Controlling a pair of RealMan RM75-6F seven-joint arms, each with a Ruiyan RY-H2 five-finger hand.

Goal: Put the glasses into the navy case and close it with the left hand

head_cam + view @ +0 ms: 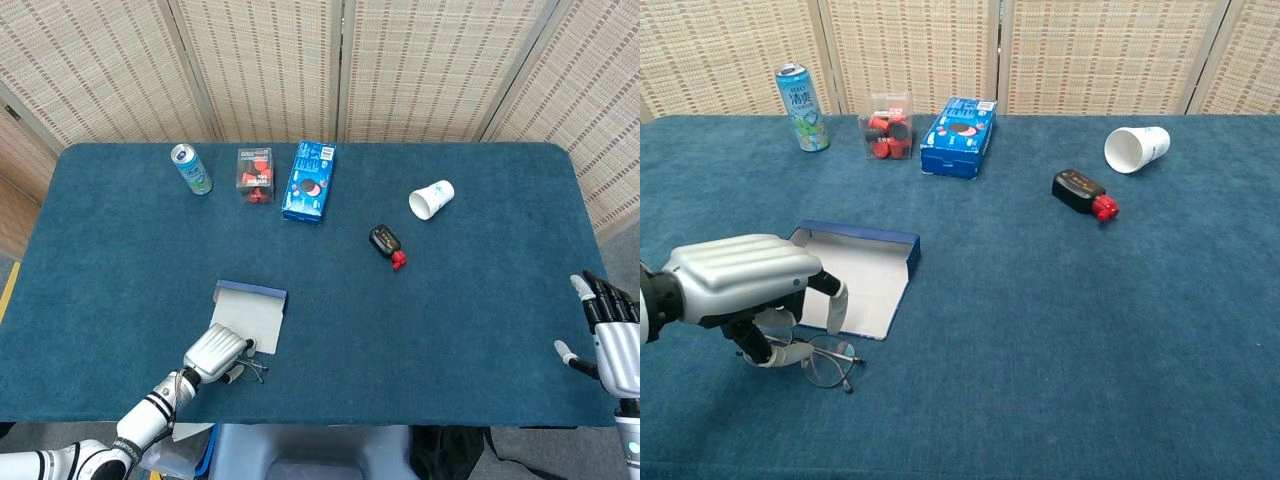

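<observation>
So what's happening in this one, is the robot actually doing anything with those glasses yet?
The left robot hand is bent over the thin wire-framed glasses at the near table edge, fingers on their left side; whether it has a grip is unclear. The open navy case lies flat just behind, nothing in it. The right robot hand waits open at the far right.
</observation>
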